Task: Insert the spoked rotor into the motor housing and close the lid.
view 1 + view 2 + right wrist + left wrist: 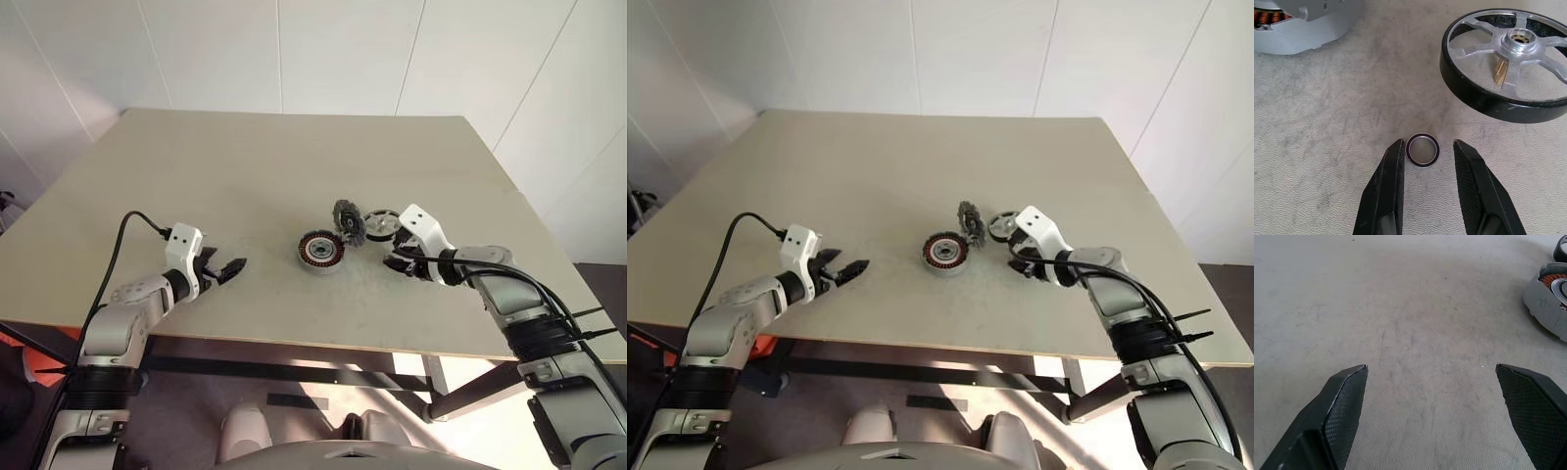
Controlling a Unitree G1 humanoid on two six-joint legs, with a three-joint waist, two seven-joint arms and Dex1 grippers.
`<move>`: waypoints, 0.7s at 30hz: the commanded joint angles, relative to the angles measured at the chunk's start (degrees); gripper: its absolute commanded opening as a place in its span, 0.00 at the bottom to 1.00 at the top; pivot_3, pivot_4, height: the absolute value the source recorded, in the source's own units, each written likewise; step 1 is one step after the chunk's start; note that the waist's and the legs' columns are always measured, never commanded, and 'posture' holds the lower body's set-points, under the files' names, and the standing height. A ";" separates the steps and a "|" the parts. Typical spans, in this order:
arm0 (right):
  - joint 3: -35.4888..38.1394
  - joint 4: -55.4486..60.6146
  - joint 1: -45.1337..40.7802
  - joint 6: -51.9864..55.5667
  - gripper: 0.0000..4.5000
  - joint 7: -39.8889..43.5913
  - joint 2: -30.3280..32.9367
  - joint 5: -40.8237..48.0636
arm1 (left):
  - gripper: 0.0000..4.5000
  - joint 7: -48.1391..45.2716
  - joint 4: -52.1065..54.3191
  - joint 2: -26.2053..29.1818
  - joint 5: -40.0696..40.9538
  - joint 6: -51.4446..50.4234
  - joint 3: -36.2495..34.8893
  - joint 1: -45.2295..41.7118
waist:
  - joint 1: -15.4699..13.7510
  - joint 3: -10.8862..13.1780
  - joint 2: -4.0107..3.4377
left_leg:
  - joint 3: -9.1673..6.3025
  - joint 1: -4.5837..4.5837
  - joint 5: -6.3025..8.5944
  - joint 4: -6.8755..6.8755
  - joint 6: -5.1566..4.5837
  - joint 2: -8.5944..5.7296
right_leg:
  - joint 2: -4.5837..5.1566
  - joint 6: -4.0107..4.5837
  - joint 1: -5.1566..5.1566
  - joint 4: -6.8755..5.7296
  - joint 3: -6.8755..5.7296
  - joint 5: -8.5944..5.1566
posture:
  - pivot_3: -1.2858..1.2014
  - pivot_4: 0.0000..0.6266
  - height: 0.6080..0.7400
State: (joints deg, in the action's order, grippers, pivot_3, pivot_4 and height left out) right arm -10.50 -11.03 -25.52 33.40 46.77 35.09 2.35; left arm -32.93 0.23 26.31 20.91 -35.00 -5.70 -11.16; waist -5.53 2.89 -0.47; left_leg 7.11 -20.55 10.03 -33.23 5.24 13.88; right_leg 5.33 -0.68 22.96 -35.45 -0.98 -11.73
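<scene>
1. Right wrist view: a small ring [1422, 149] is seen lying on the bench [1327, 147] between the right fingers [1387, 186], which stand narrowly apart, one touching it.
2. The rotor [1508, 63] lies beyond, near the housing [319, 252].
3. The left fingers [1342, 406] are held wide apart, empty.

Parts lying mid-tabletop [245, 157]
Motor housing [319, 252] sitting centre frame; spoked rotor [379, 225] lying right of it; small ring [1422, 150] lying just below the rotor.

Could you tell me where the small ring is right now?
On the table, between the right end effector fingers, near the spoked rotor.
</scene>
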 commanded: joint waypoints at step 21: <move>4.09 -2.91 -9.78 1.80 0.13 -7.54 -1.07 -0.82 | 0.98 0.62 3.25 0.46 0.20 -0.41 -0.40 0.06 | 0.19 0.07 -0.12 | 0.00 -0.11 -0.01 0.01 0.01 0.00 | -0.02 -0.16 0.20 0.01 0.02 -0.09 | 0.52 0.00 1.00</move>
State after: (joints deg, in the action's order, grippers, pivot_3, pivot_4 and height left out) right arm -9.04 -16.10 -32.02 35.20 40.44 34.06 1.30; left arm -32.19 1.63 26.30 20.99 -35.67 -5.70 -10.45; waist -5.34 2.96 -0.58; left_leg 7.12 -20.67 10.02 -33.21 5.26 13.87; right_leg 5.30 -0.76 23.19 -35.45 -0.95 -11.77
